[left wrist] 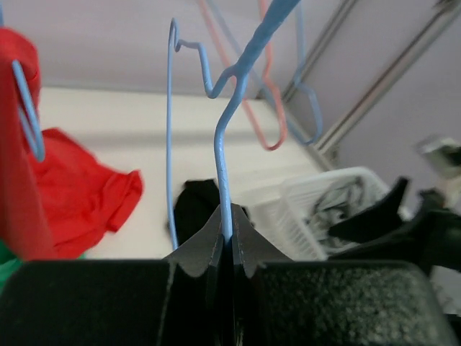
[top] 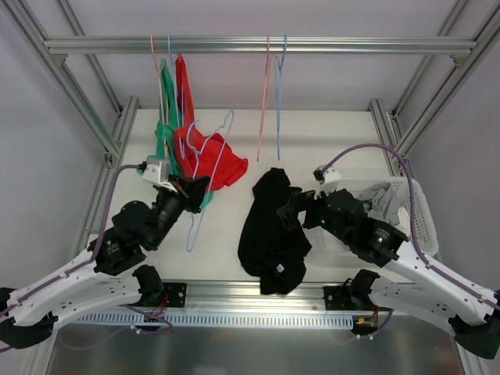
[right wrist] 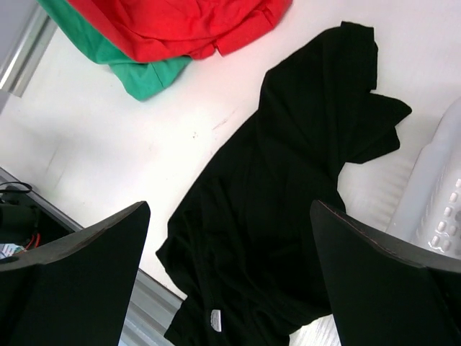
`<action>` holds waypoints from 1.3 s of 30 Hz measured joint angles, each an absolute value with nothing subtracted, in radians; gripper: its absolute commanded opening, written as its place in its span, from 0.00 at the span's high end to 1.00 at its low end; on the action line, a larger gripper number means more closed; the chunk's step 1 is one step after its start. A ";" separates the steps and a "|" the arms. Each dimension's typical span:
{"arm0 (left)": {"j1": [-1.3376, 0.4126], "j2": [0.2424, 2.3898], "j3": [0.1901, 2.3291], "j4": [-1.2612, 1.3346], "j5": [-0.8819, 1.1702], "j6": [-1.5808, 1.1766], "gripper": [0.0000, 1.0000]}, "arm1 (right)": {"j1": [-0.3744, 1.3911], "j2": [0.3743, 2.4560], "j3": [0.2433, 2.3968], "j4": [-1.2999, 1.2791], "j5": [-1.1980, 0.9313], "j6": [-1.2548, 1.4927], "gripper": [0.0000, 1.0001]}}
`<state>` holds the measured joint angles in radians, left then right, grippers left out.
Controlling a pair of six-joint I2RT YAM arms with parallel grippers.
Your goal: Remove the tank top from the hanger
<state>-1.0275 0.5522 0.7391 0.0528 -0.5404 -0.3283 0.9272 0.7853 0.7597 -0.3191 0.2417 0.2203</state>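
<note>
The black tank top [top: 273, 230] lies crumpled flat on the white table, off any hanger; it fills the right wrist view [right wrist: 288, 180]. My left gripper [top: 194, 190] is shut on the wire of a bare light blue hanger [top: 193, 226], held tilted above the table left of the tank top. In the left wrist view the jaws [left wrist: 230, 231] pinch the blue wire [left wrist: 220, 144]. My right gripper [top: 295, 207] is open and empty, hovering well above the tank top, with its fingers [right wrist: 229, 209] spread wide.
A red garment [top: 211, 160] and a green one [top: 166, 141] hang on hangers from the top rail at the back left. A pink hanger [top: 264, 94] and a blue hanger [top: 280, 94] hang bare at mid-rail. A white basket [top: 418, 211] with grey clothes stands at the right.
</note>
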 measured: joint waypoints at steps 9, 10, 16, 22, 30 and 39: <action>-1.001 0.956 1.135 -0.086 -0.635 -0.294 1.00 | 0.927 0.731 0.763 -0.344 0.228 0.217 0.01; -0.982 1.020 1.203 -0.088 -0.626 -0.290 1.00 | 0.927 0.726 0.763 -0.347 0.227 0.217 0.01; -0.842 1.336 1.549 -0.146 -0.546 -0.288 1.00 | 0.927 0.690 0.763 -0.357 0.217 0.221 0.00; -0.762 1.554 1.770 -0.208 -0.486 -0.287 1.00 | 0.927 0.651 0.763 -0.358 0.196 0.225 0.00; -0.718 1.734 1.899 -0.233 -0.423 -0.290 1.00 | 0.927 0.680 0.755 -0.356 0.163 0.224 0.01; -0.718 1.689 1.784 -0.229 -0.422 -0.350 0.62 | 0.929 0.892 0.740 -0.344 0.073 0.144 0.00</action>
